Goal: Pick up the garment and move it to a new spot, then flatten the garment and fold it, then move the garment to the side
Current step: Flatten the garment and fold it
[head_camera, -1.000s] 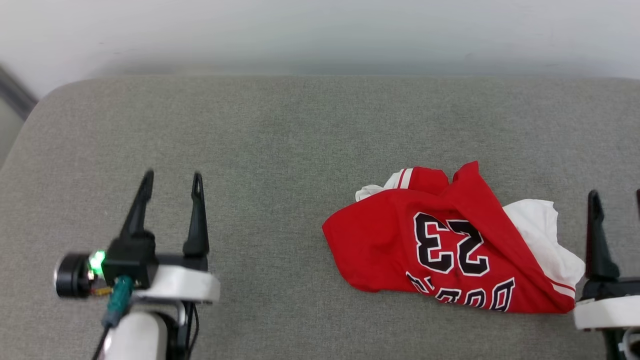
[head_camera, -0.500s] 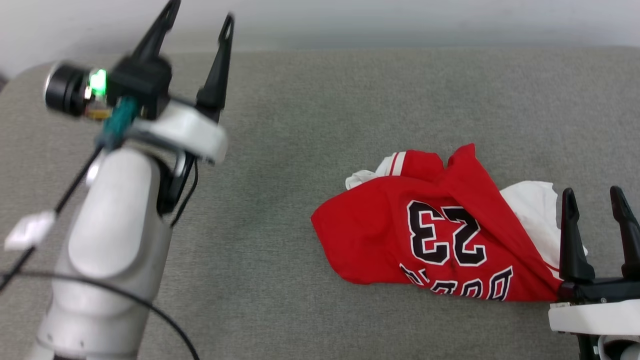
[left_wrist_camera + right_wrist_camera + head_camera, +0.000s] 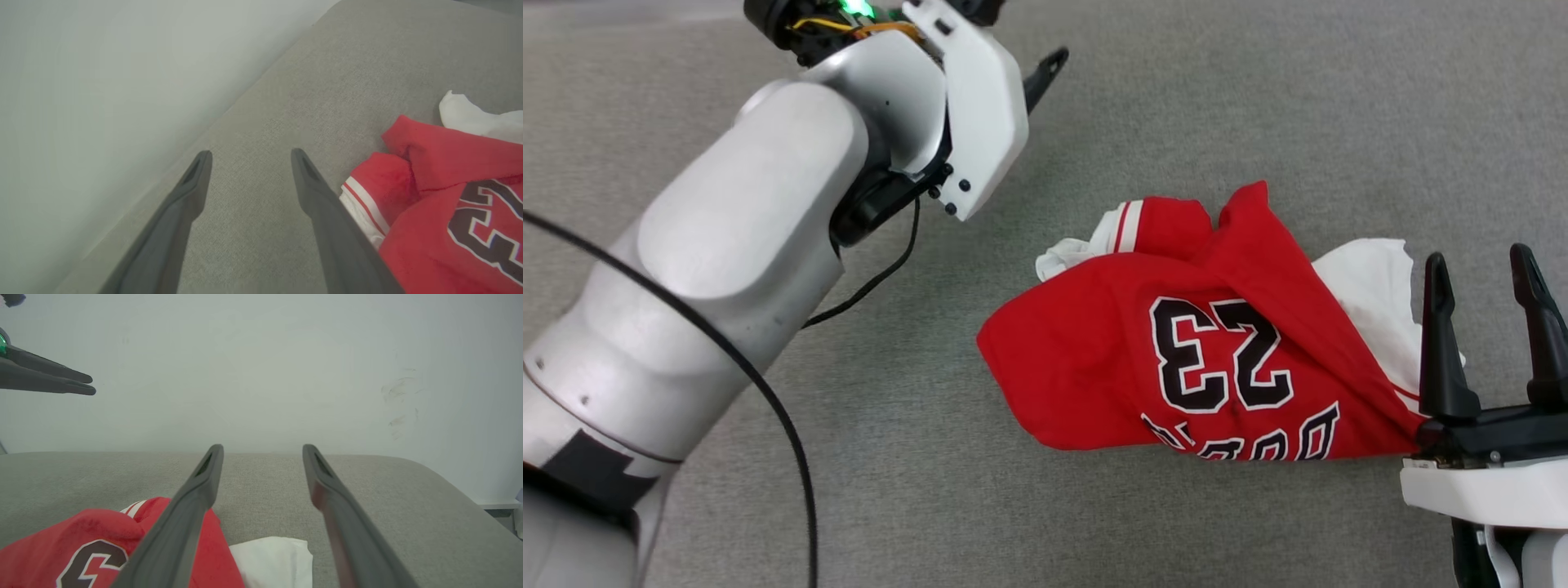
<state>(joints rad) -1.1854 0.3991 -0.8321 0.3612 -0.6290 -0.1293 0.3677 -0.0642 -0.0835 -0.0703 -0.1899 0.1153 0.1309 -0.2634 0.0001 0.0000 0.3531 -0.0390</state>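
Pick-up step. My left gripper (image 3: 250,152) and right gripper (image 3: 1478,257) stand released; next, I grasp the crumpled red sleeveless jersey (image 3: 1094,359).

Plain lab-like room, grey fabric-covered surface (image 3: 1258,98), bare scuffed white wall (image 3: 286,375)

You get soft, even, bright light, no glare; the crumpled red basketball jersey (image 3: 1086,367) casts only a faint shadow on the grey fabric surface (image 3: 1217,106). Your head view is crisp; both wrist views look hazy, their dark jaws slightly soft.
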